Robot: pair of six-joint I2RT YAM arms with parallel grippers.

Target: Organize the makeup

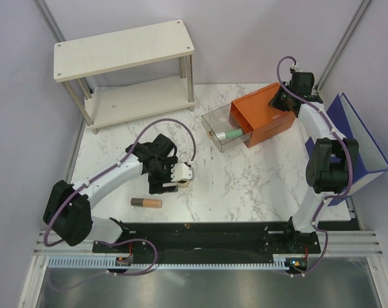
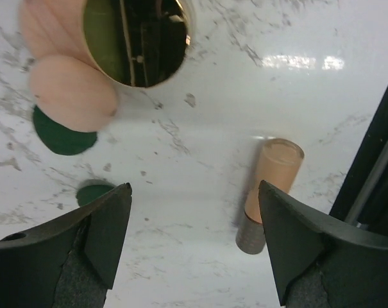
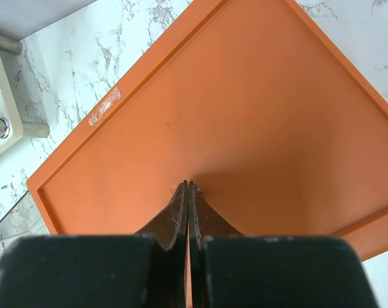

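Note:
My left gripper [image 2: 194, 192] is open and empty, hovering over the marble table; in the top view it [image 1: 170, 179] is left of centre. Ahead of it lie a gold-rimmed round jar [image 2: 136, 38], two peach-pink discs [image 2: 72, 93], and two dark green discs [image 2: 62, 136], one partly behind my left finger [image 2: 94, 191]. A tan tube [image 2: 274, 176] lies by my right finger [image 2: 296, 237]; it also shows in the top view [image 1: 147, 203]. A mint-green tube [image 1: 234, 134] lies in the clear drawer [image 1: 214, 122]. My right gripper [image 3: 188, 186] is shut, its tips on the orange box top [image 3: 245, 102].
The orange drawer box [image 1: 261, 115] stands at the back right with its clear drawer pulled out to the left. A white two-tier shelf [image 1: 123, 48] stands at the back left. A blue open box stands at the right edge.

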